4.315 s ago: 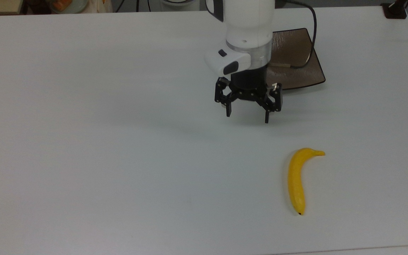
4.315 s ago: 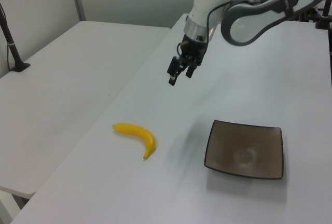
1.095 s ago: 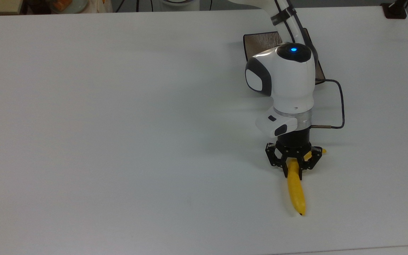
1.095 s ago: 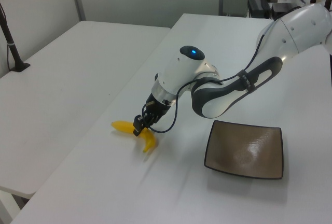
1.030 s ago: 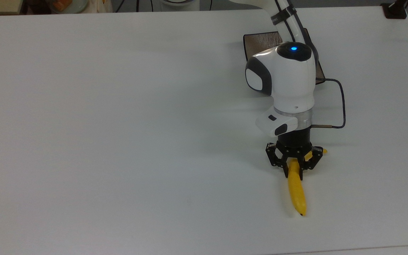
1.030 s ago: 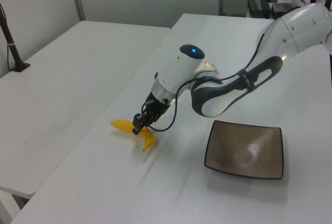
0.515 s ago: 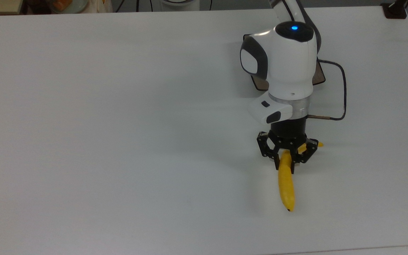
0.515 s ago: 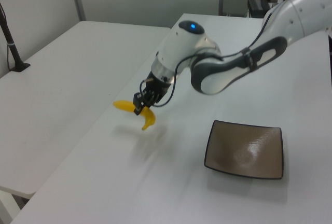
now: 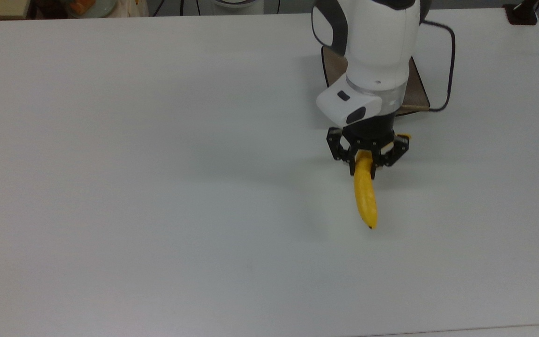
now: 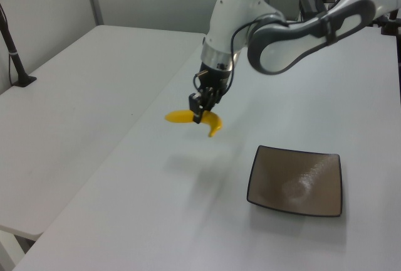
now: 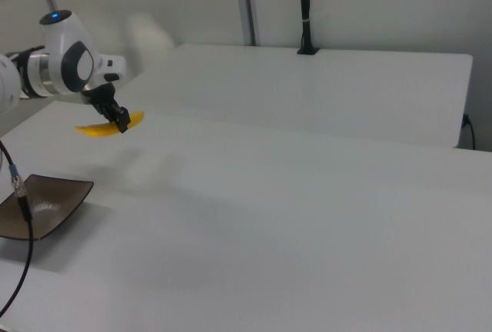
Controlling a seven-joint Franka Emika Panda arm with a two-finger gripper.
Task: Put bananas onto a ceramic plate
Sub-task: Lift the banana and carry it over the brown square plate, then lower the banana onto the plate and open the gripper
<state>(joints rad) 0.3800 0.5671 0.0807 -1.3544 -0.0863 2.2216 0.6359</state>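
Note:
My gripper [image 9: 367, 164] [image 10: 200, 114] [image 11: 120, 123] is shut on the yellow banana [image 9: 365, 196] [image 10: 180, 117] [image 11: 96, 128] around its middle and holds it in the air above the white table. The banana's long body points toward the top view's bottom. The brown square ceramic plate [image 10: 295, 180] [image 11: 38, 205] lies flat on the table, toward the left view's lower right of the banana. In the top view the arm covers most of the plate [image 9: 418, 91], which lies just behind the gripper.
A black cable [image 9: 449, 56] loops from the wrist over the plate's edge. A second white table [image 10: 69, 108] [image 11: 330, 86] stands beside this one, with a black post [image 10: 15, 51] [image 11: 305, 9] on it.
The gripper closed on the banana on the table, then lifted it and carried it up the top view toward the plate. The plate has not moved.

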